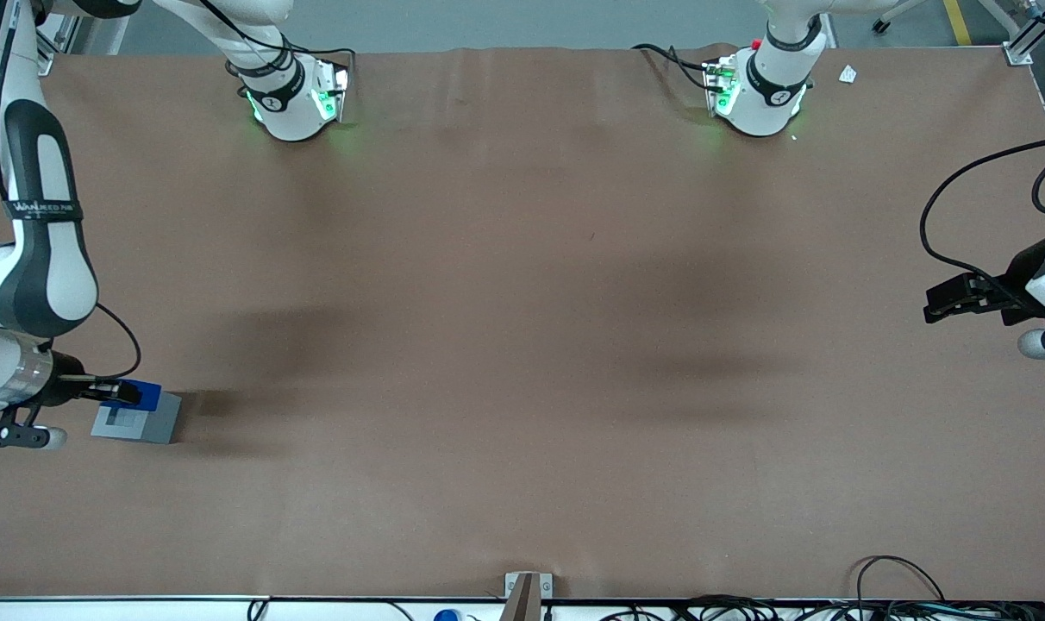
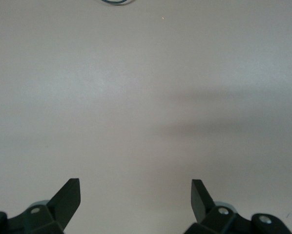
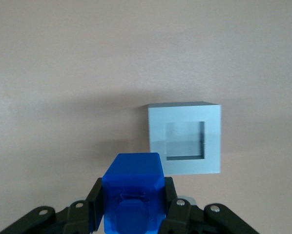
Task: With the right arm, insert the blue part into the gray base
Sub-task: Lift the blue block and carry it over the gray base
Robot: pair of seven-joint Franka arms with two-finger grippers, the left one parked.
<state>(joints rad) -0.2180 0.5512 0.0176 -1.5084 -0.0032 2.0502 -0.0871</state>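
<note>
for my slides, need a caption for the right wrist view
Gripper holds the blue part above the table, short of the gray base socket.

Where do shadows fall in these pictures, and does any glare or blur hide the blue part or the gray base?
Front view: soft dark shadows lie on the brown table, one right beside the gray base; green light glows at the arm bases. Right wrist view: the claw holds the blue part, close and slightly soft; the base and its socket are sharp, with a faint shadow beside it. No glare hides either.
</note>
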